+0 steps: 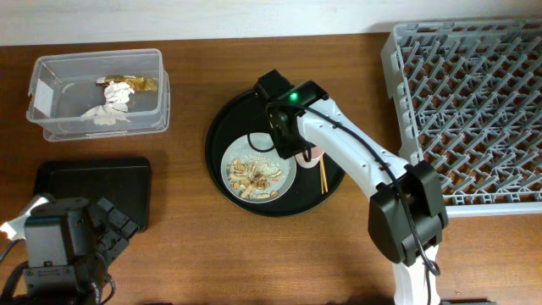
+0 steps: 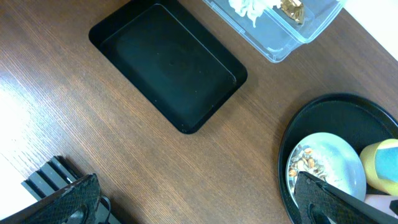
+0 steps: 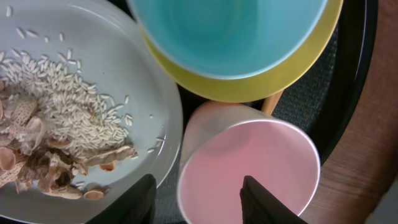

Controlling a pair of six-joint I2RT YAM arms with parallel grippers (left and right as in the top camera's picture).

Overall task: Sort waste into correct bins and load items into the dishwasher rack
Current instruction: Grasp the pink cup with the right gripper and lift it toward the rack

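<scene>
I am lining up my right claw (image 3: 198, 190) over the pale pink cup (image 3: 249, 165) on the round black tray (image 3: 357, 56).
The claw is closing but still holding nothing, one finger hanging outside the cup's left wall and the other over its mouth; whether either is touching the rim I cannot tell. The cup is sitting just beside the grey-green plate (image 3: 149, 74) of food scraps (image 3: 43, 162) and the yellow bowl (image 3: 249, 90) holding the light blue cup (image 3: 230, 31). I am planning to pinch that wall squarely and lift straight, sparing the plate, before heading to the dishwasher rack (image 1: 474, 102). My left claw (image 2: 196, 183) is idling open and empty near the black rectangular tray (image 2: 168, 68).
</scene>
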